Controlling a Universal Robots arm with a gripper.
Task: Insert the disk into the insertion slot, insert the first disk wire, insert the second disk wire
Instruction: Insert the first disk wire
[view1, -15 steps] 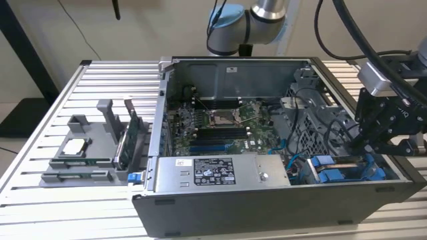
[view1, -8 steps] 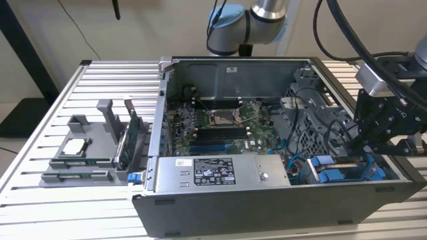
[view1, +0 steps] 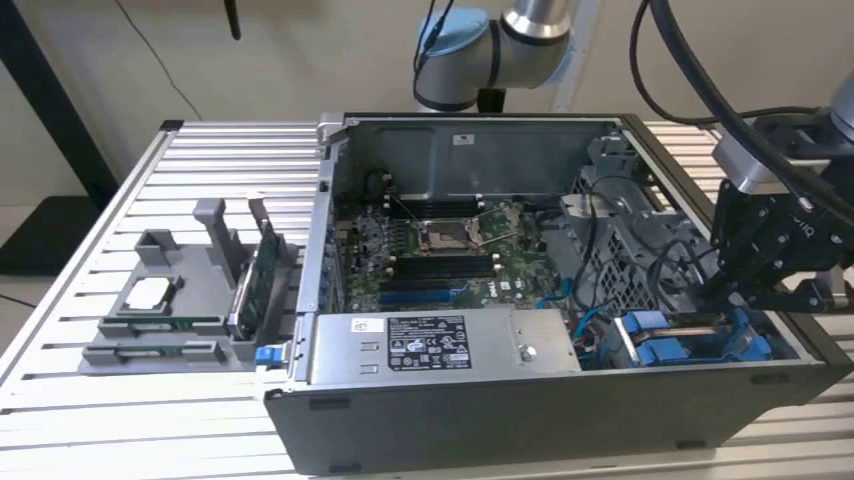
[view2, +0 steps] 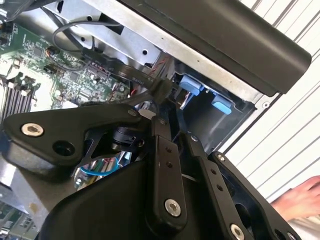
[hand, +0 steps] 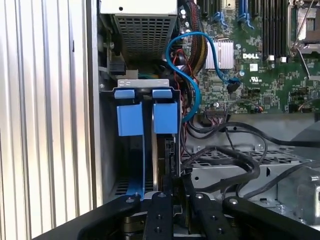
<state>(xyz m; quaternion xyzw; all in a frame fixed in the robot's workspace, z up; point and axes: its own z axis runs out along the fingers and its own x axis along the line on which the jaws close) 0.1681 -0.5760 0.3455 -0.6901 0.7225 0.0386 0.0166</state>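
Note:
My gripper (view1: 727, 300) hangs inside the open computer case (view1: 534, 420), at the corner on the exterior view's right. In the first wrist view its fingers (hand: 160, 205) sit close together on the plug of a black disk (hand: 167, 155) cable. The disk stands in the insertion slot (hand: 120, 186), a grey metal bay with blue fittings (hand: 130, 119). The second wrist view shows the gripper (view2: 175, 131) just above those blue fittings (view2: 192, 85). A blue cable (hand: 192, 65) and loose black cables (hand: 235, 155) lie beside the bay, the blue one running to the motherboard.
The power supply (view1: 441, 345) and motherboard (view1: 454, 250) fill the rest of the case. A grey holder (view1: 174, 300) with spare parts stands on the slatted table (view1: 107, 420) at the exterior view's left. A person's hand (view2: 300, 200) rests on the table near the case.

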